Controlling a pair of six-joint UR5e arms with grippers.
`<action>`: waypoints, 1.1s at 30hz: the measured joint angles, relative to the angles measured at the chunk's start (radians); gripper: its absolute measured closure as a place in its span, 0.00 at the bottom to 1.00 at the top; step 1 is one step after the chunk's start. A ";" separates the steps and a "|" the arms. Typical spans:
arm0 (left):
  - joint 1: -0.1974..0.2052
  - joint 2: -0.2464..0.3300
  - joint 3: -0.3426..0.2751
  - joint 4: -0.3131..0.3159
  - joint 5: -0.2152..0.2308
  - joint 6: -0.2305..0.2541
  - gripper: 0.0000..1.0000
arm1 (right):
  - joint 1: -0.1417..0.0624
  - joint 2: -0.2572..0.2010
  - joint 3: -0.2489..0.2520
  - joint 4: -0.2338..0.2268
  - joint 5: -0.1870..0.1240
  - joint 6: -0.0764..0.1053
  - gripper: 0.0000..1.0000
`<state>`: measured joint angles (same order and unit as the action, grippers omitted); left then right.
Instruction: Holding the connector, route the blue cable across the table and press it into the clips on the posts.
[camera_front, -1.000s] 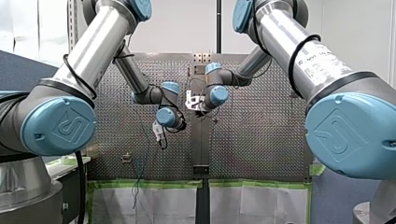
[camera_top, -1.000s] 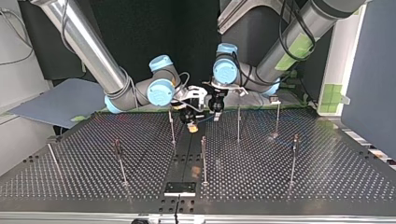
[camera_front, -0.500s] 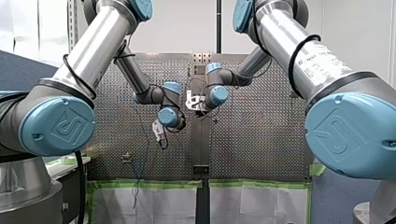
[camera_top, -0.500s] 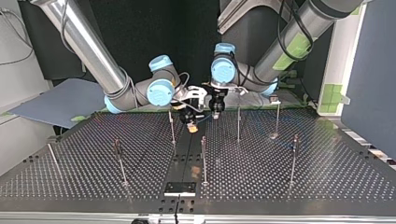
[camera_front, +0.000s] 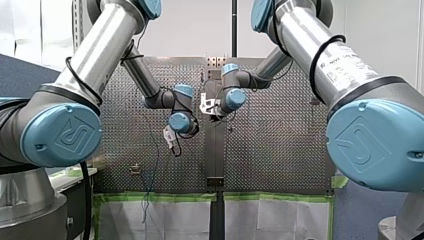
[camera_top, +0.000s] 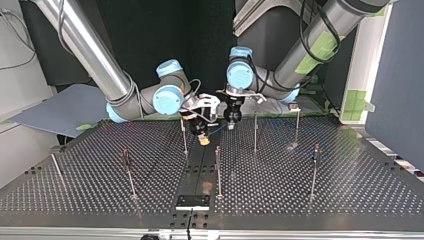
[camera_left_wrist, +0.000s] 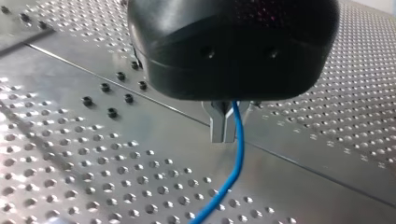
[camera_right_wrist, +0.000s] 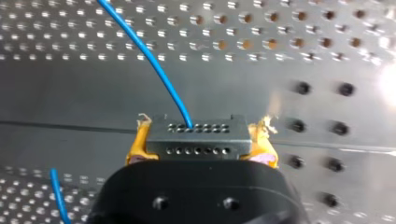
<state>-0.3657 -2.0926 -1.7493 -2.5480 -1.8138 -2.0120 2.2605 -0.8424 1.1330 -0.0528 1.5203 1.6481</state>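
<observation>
My right gripper (camera_right_wrist: 202, 126) is shut on the grey connector (camera_right_wrist: 196, 140), with yellow pads (camera_right_wrist: 138, 144) on both of its sides. The blue cable (camera_right_wrist: 154, 63) leaves the connector's top face. My left gripper (camera_left_wrist: 223, 136) has its metal fingers shut on the blue cable (camera_left_wrist: 239, 161), which runs down past them over the perforated table (camera_left_wrist: 93, 163). In the top view my right gripper (camera_top: 202, 138) and my left gripper (camera_top: 231, 121) hang close together near the table's far middle. Thin posts (camera_top: 218, 167) stand around them.
More posts stand across the table in the top view: one beside my right gripper (camera_top: 184, 135), two at the right (camera_top: 255, 132) (camera_top: 315, 170), two at the left (camera_top: 127, 172). A black plate (camera_top: 193, 201) sits at the near edge. In the front view, cable (camera_front: 156, 165) hangs over the table's edge.
Both wrists have shifted slightly upward in the front view. In the top view my right arm's elbow and gripper have moved a little to the left.
</observation>
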 joint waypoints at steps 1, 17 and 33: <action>0.001 0.009 0.000 -0.004 0.000 0.000 0.98 | -0.001 -0.008 0.000 0.002 0.000 0.004 1.00; 0.007 0.140 -0.001 -0.084 -0.057 0.002 0.98 | -0.003 -0.138 0.000 0.048 -0.001 0.046 1.00; 0.017 0.279 0.001 -0.087 -0.059 -0.011 0.98 | -0.002 -0.281 0.001 0.078 -0.002 0.056 1.00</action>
<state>-0.3492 -1.8135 -1.7487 -2.6350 -1.8729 -2.0228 2.2583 -1.1238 1.1335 0.0249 1.5188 1.7044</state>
